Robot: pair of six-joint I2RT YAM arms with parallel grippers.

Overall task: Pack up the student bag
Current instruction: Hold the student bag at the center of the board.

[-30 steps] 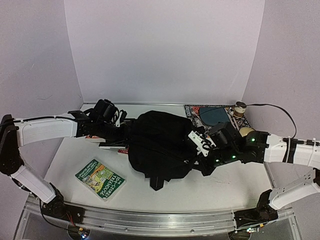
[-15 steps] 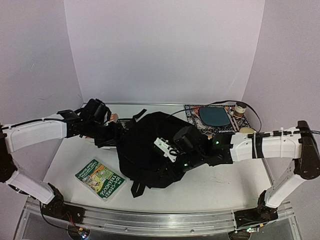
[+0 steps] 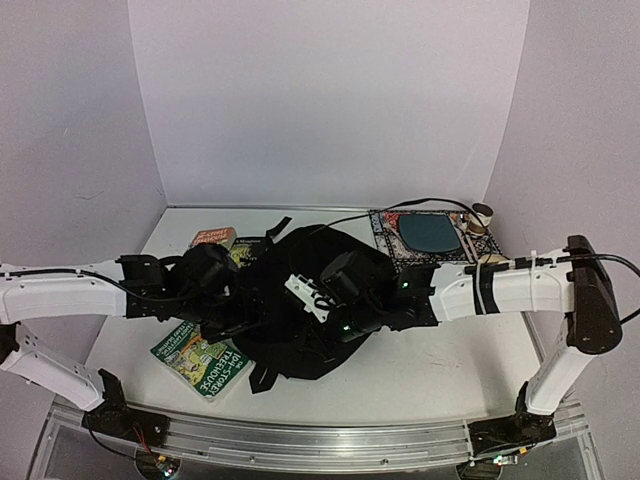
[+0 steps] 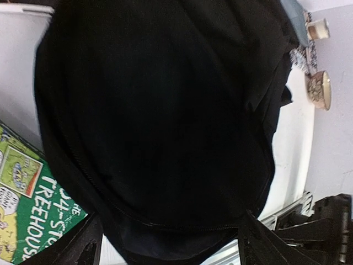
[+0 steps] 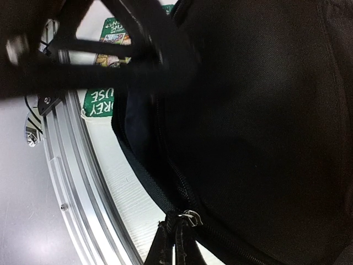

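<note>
student bag (image 3: 300, 350): lay slumped mid table (image 3: 440, 370), between the two arms; zip partly gaped, dark lining showed in the right wrist view.
left gripper (image 4: 174, 249): released, fingers spread wide at the bag's left near edge; black fabric filled the gap, nothing clamped.
right gripper (image 5: 170, 245): clenched, tips pressed together right at the zipper slider (image 5: 190, 217); couldn't tell if a pull tab was pinched.
green book (image 3: 200, 362): flat on the table, near left, touching the bag's edge.
small book (image 3: 213, 237): far left, close to the bag's far corner.
patterned mat (image 3: 385, 222): far right, dark oval thing (image 3: 427, 236) on it.
</note>
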